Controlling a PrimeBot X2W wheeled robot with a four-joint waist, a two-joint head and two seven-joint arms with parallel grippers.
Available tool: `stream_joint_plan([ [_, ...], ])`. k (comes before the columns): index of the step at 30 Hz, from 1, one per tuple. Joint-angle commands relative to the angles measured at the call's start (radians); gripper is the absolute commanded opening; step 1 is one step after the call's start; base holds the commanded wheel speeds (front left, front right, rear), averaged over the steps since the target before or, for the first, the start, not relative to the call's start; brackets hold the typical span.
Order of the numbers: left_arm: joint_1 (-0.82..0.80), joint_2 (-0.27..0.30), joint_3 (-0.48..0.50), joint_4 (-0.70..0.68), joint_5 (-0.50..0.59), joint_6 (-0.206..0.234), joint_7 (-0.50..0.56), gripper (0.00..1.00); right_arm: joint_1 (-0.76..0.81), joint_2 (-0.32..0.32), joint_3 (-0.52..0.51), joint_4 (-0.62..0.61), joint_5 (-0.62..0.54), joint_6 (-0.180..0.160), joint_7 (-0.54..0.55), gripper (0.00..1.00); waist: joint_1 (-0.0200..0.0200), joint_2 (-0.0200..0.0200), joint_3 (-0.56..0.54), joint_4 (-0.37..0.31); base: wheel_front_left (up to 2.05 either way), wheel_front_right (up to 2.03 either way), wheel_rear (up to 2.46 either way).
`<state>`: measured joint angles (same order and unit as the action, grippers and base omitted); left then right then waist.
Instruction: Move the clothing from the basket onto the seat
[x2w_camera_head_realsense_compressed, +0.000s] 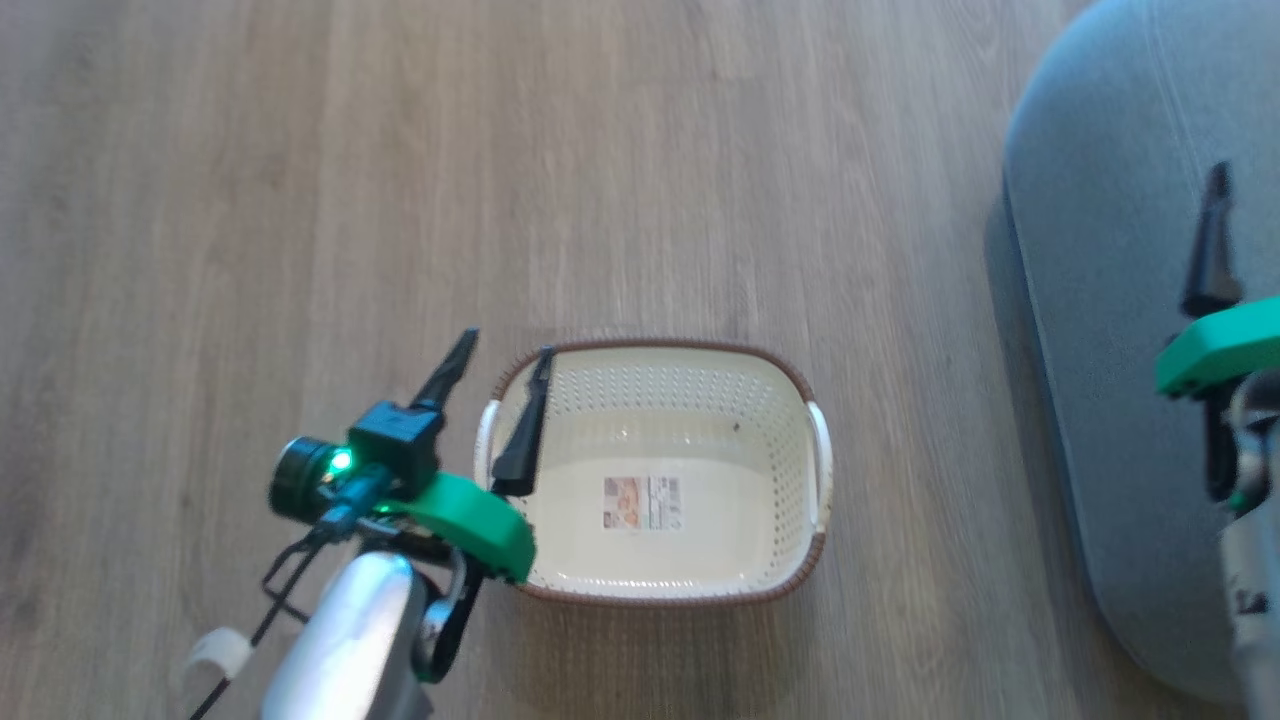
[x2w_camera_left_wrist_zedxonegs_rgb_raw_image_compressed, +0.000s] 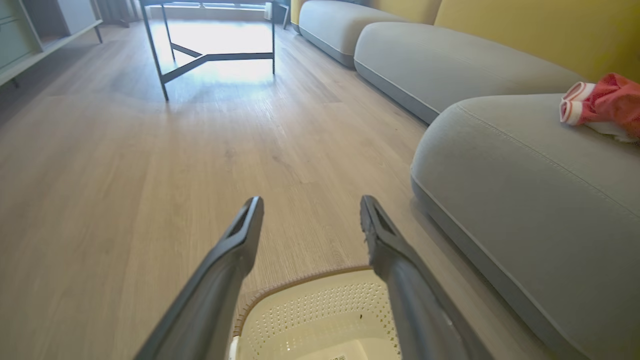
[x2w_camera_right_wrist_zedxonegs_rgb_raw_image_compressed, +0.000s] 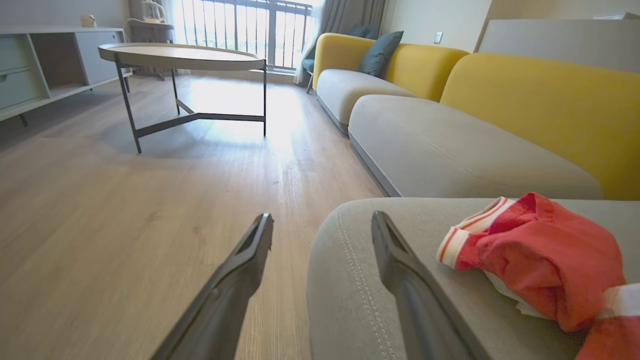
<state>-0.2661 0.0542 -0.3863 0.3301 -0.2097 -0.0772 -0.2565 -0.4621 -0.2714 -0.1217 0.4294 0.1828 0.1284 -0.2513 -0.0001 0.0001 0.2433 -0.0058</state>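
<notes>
Left first: our left gripper (x2w_camera_head_realsense_compressed: 507, 345) hangs spread wide and holds nothing, one finger over the left wall of the basket (x2w_camera_head_realsense_compressed: 660, 344), the other outside it; a sideways swing from here would likely clip the rim or the white handle and shove or tip the basket across the wood floor (x2w_camera_head_realsense_compressed: 300, 200); the basket holds no garment, just a sticker (x2w_camera_head_realsense_compressed: 642, 503) on its bottom; further right the seat (x2w_camera_head_realsense_compressed: 1110, 300), with our right gripper (x2w_camera_right_wrist_zedxonegs_rgb_raw_image_compressed: 321, 217) above its rounded corner, also spread and holding nothing; the clothing (x2w_camera_right_wrist_zedxonegs_rgb_raw_image_compressed: 535, 250) lies bunched on the seat just right of those fingers, not far from the front edge; we judge a careless pull-back could snag the fabric and drag it off onto the floor, undoing the task, which looks done; counts: two grippers, one basket, one sticker, one red heap (garment number we cannot tell), three grey seat cushions in the wrist views, one round table (x2w_camera_right_wrist_zedxonegs_rgb_raw_image_compressed: 182, 55).
</notes>
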Motion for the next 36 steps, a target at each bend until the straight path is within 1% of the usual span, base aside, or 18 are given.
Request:
stream_joint_plan([
  [1, -0.004, -0.001, 0.059, -0.031, 0.012, 0.008, -0.005, 1.00, 0.013, 0.001, 0.025, -0.041, -0.007, 0.002, -0.010, 1.00, 0.0001, -0.0001, -0.044, 0.040, 0.00, 0.00, 0.00],
  [8, 0.052, -0.003, 0.195, -0.041, 0.031, 0.048, -0.005, 1.00, 0.079, 0.078, 0.110, -0.076, 0.019, 0.002, -0.010, 1.00, 0.0001, -0.0001, -0.112, 0.074, 0.00, 0.00, 0.00],
  [13, 0.101, -0.003, 0.283, -0.057, 0.048, 0.079, -0.005, 1.00, 0.153, 0.120, 0.155, -0.100, 0.034, 0.002, -0.010, 1.00, 0.0001, -0.0001, -0.154, 0.075, 0.00, 0.00, 0.00],
  [17, 0.143, -0.004, 0.326, -0.072, 0.057, 0.091, -0.005, 1.00, 0.212, 0.140, 0.177, -0.114, 0.031, 0.002, -0.010, 1.00, 0.0001, -0.0001, -0.179, 0.067, 0.00, 0.00, 0.00],
  [21, 0.195, -0.004, 0.352, -0.093, 0.062, 0.099, -0.005, 1.00, 0.269, 0.160, 0.186, -0.132, 0.032, 0.002, -0.010, 1.00, 0.0001, -0.0001, -0.204, 0.051, 0.00, 0.00, 0.00],
  [25, 0.233, -0.004, 0.357, -0.102, 0.055, 0.095, -0.005, 1.00, 0.315, 0.168, 0.193, -0.152, 0.027, 0.002, -0.010, 1.00, 0.0001, -0.0001, -0.226, 0.047, 0.00, 0.00, 0.00],
  [36, 0.270, -0.004, 0.345, -0.120, 0.043, 0.082, -0.005, 1.00, 0.382, 0.190, 0.176, -0.176, 0.019, 0.002, -0.010, 1.00, 0.0001, -0.0001, -0.243, 0.044, 0.00, 0.00, 0.00],
])
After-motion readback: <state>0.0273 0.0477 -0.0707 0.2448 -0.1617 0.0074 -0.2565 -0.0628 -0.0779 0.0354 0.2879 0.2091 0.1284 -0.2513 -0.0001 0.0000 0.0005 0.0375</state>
